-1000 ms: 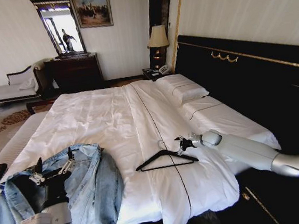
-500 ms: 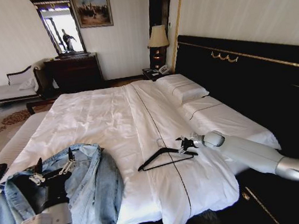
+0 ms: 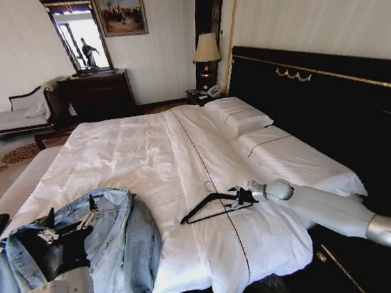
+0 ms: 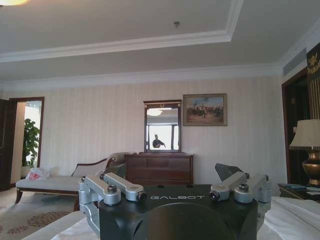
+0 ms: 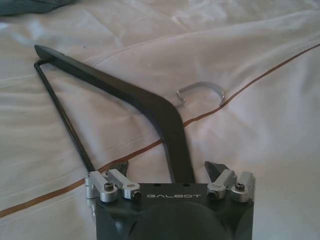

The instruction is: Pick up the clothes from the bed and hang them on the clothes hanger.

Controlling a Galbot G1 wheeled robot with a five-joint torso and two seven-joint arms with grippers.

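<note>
On the near part of the very large double bed with plain white sheets (image 3: pixel 147 151) and a tall black headboard lies the thin black triangular coat hanger (image 3: pixel 212 205), roughly over the dark seam line running down the sheet, its silver wire hook (image 5: pixel 201 92) flat on the fabric and pointing toward the far side of the bed. The right gripper (image 3: pixel 241 197) sits low over the bed at the hanger's end nearest the robot's right side; in the right wrist view the right gripper (image 5: pixel 166 170) has its jaws set wide apart, one black hanger arm running back between them, the fingertips (image 5: pixel 215 169) not touching that arm. Hanger's far tip looks slightly raised off the sheet in the head view, but can't say for sure. The light blue faded denim jacket (image 3: pixel 118 245) lies crumpled at the near left corner of the bed, well apart from the hanger, collar area open toward the headboard side. The left gripper (image 3: pixel 69 223) is held above the jacket, pointing up and away toward the room; in the left wrist view the left gripper (image 4: pixel 175 187) has its jaws spread wide and empty, facing a dark wooden dresser (image 4: pixel 158 169) with mirror against the striped wall. A table lamp (image 3: pixel 206 51) stands beside the headboard.
</note>
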